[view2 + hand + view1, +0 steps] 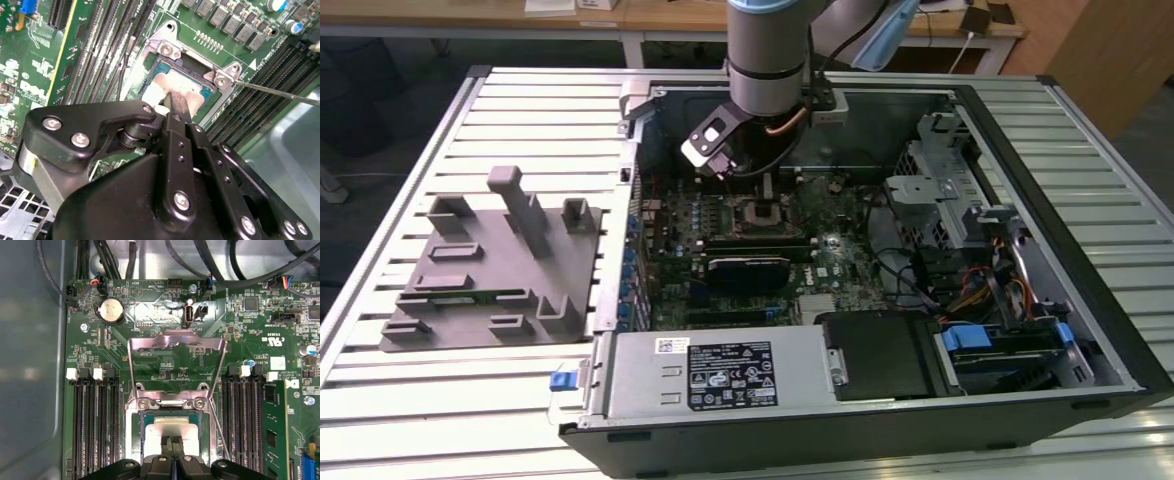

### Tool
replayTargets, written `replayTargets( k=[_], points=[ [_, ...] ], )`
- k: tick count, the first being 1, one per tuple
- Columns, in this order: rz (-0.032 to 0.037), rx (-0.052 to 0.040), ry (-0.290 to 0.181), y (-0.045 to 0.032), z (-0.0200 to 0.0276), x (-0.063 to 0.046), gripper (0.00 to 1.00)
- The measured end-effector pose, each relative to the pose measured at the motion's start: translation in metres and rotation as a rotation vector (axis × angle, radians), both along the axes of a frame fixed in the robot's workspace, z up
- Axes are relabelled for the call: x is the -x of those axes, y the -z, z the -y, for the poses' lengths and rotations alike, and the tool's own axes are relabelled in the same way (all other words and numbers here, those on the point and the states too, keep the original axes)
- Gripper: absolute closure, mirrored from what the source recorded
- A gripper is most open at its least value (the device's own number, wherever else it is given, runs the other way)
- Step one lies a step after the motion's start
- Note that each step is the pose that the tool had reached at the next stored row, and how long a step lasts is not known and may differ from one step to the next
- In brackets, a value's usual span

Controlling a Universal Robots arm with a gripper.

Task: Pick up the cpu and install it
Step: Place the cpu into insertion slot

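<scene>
The gripper [172, 446] hangs straight over the socket, its fingers [177, 107] drawn narrow, nearly together, with nothing seen between them; the tips sit on or just above the cpu's top, which of the two I cannot tell. The case [881, 440] lies open, board [250, 330] facing up; the grey holder [480, 270] sits well apart, outside the case at the exterior view's left. The socket [167, 47] is open; its load plate [150, 341] stands tilted up, the lever [280, 92] swung free beside it. The cpu [172, 426] lies flat inside the socket, edges square with the frame, directly under the fingertips; being square, it has no long axis. Memory slots [95, 430] flank the socket closely; the open room is upward.
</scene>
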State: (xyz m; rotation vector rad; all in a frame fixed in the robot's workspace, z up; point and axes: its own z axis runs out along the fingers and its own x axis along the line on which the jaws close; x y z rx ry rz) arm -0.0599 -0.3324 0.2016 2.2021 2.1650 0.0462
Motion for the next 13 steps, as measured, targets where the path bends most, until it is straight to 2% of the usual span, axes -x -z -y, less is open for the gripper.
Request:
replayTargets(
  k=[4,13],
  points=[
    [-0.0001,0.0003,0.000,-0.0080,0.0000,0.000,0.89],
    [0.0000,0.0003,0.000,-0.0353,0.0000,0.000,0.89]
  ],
)
